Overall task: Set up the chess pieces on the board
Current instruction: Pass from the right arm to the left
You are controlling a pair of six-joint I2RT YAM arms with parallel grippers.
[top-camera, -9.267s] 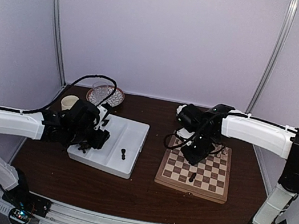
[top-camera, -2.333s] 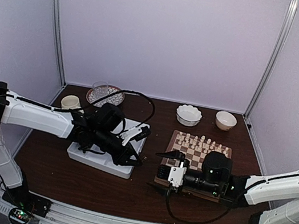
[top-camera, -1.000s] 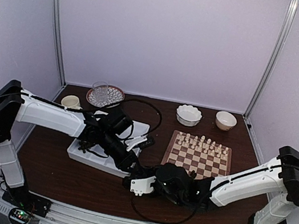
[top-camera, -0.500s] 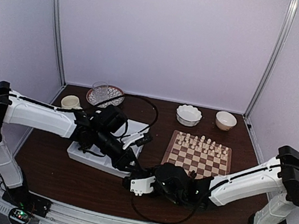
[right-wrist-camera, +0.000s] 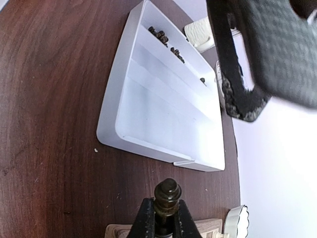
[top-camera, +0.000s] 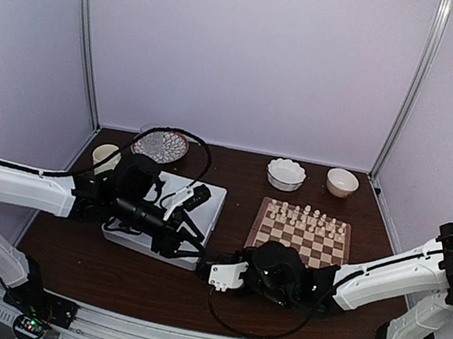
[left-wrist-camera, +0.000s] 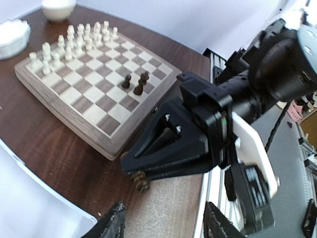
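Observation:
The chessboard [top-camera: 317, 254] lies right of centre, and in the left wrist view [left-wrist-camera: 74, 106] two dark chess pieces [left-wrist-camera: 141, 83] stand on it. My right gripper [top-camera: 208, 266] is low over the table off the board's near left corner, shut on a dark chess piece [right-wrist-camera: 167, 194]; the left wrist view shows that piece [left-wrist-camera: 140, 181] at its fingertips. My left gripper [top-camera: 183, 241] is open and empty over the white tray's near right corner, facing the right gripper with a gap between them. A few dark pieces [right-wrist-camera: 159, 34] lie in the tray's left compartment.
The white divided tray [top-camera: 200, 218] lies left of the board. Cream chessmen [top-camera: 306, 216] fill the board's far rows. A cream cup [top-camera: 105, 153], a glass plate [top-camera: 161, 142] and two white bowls [top-camera: 285, 173] [top-camera: 342, 182] stand along the back.
My left arm has drawn back to the left, away from the right gripper. My right gripper, with the dark piece, has shifted slightly right toward the board.

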